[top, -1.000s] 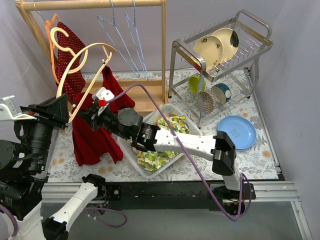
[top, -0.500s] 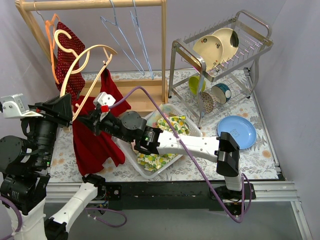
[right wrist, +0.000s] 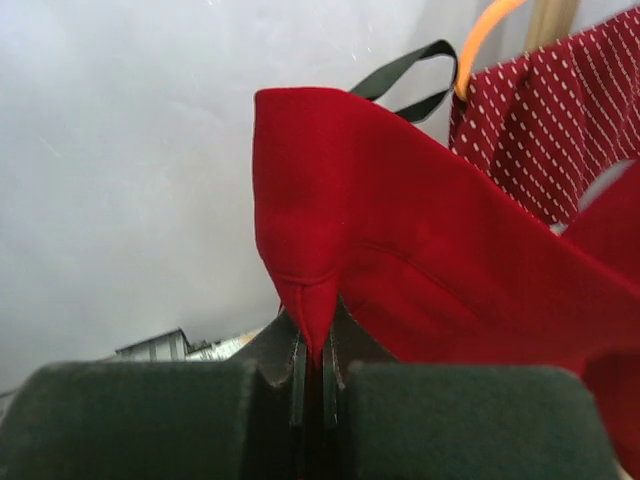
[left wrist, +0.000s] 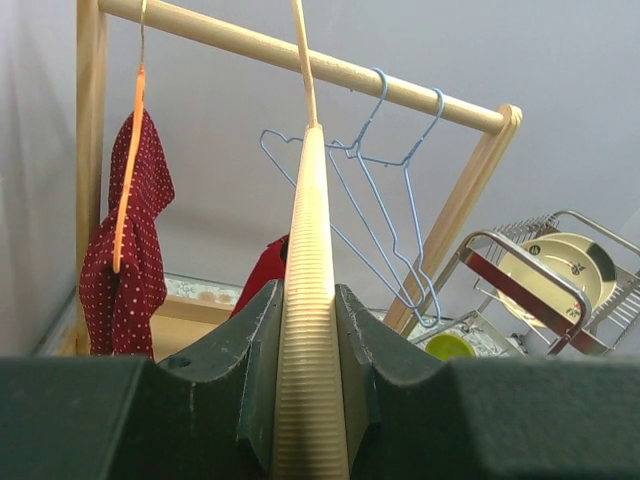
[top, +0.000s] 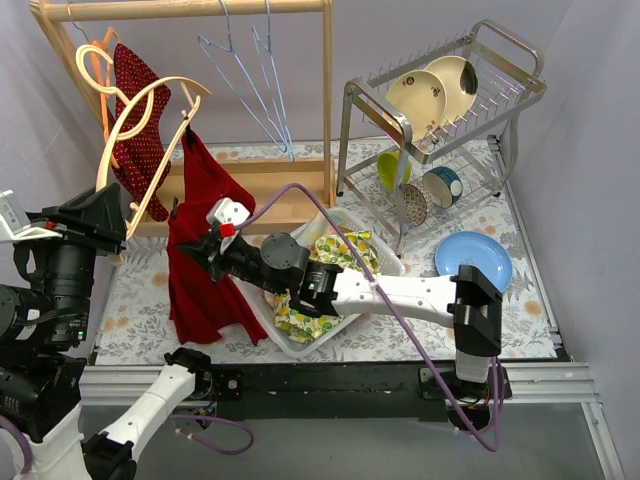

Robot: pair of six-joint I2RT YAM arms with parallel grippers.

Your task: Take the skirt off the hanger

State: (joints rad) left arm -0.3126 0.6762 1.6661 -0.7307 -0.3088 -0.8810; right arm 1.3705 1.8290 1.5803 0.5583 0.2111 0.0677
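**Before the wooden rack, hanger and skirt are being drawn apart**

In front of the plain wooden clothes rack (top: 327,110), the left gripper (left wrist: 308,335) is clamped on the ribbed shoulder of the pale curved wooden hanger (top: 140,150), its fingers closed tight against both sides of the wood. Over the last second it has carried the hanger up and back towards the rack's left post. The hanger's free end now stands higher against the rack than it did.

The right gripper (right wrist: 312,352) is fully closed on a pinched fold of the plain red cloth skirt (top: 200,300). It has drifted slightly down and away from the rack's left post, towards its right-hand one. The skirt therefore hangs longer and straighter in front of the rack. Its top is still caught at the hanger's free end, and a black strap loop (right wrist: 400,72) shows above the pinched fold. Its hem reaches towards the floral-covered counter (top: 520,310), though I cannot tell whether it touches.

My judgement is that the removal is under way but not finished. The widening pull has yet to slip the top off the hanger's end. If the loop holds, the cloth will drag the hanger instead.
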